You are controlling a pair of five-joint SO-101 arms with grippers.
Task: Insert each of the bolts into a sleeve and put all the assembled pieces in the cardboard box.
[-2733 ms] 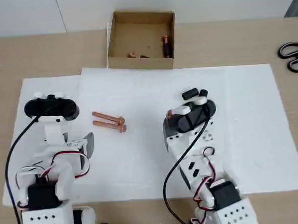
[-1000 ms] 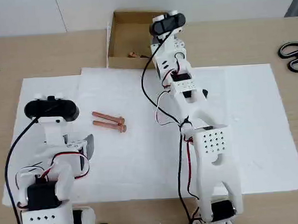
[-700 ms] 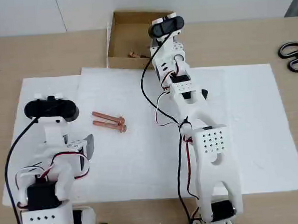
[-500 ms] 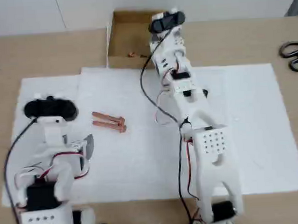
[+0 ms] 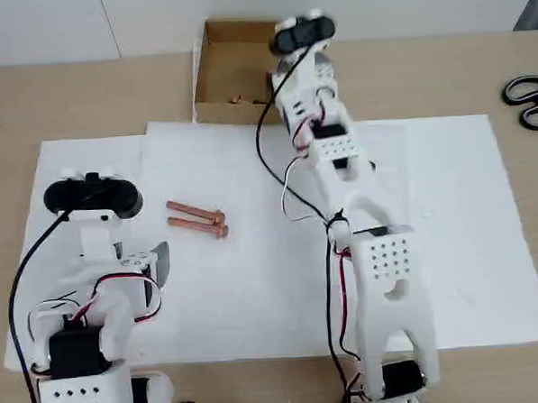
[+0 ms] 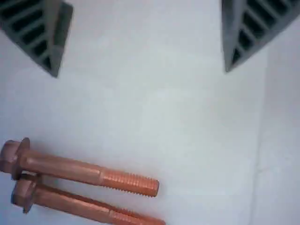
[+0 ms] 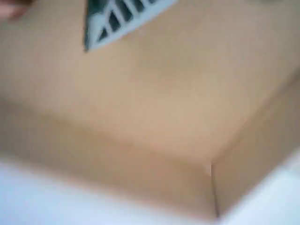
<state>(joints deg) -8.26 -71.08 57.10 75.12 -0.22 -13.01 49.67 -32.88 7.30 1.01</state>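
Now that the right arm [image 5: 324, 135] has stretched over the box [image 5: 210, 69], I cannot tell its jaws' state; likely a drop-off. The left arm [image 5: 93, 197] holds its jaws wide open, empty, above two bare bolts [image 5: 196, 219] on the sheet [image 5: 449, 201].

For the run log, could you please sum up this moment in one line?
left tool: open, beside two bolts | right arm: over cardboard box | bolts: side by side on white sheet

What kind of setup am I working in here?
Likely a lab or hobby workbench: a wooden table with a white sheet on it, scissors at its edge, and a cardboard box for parts.
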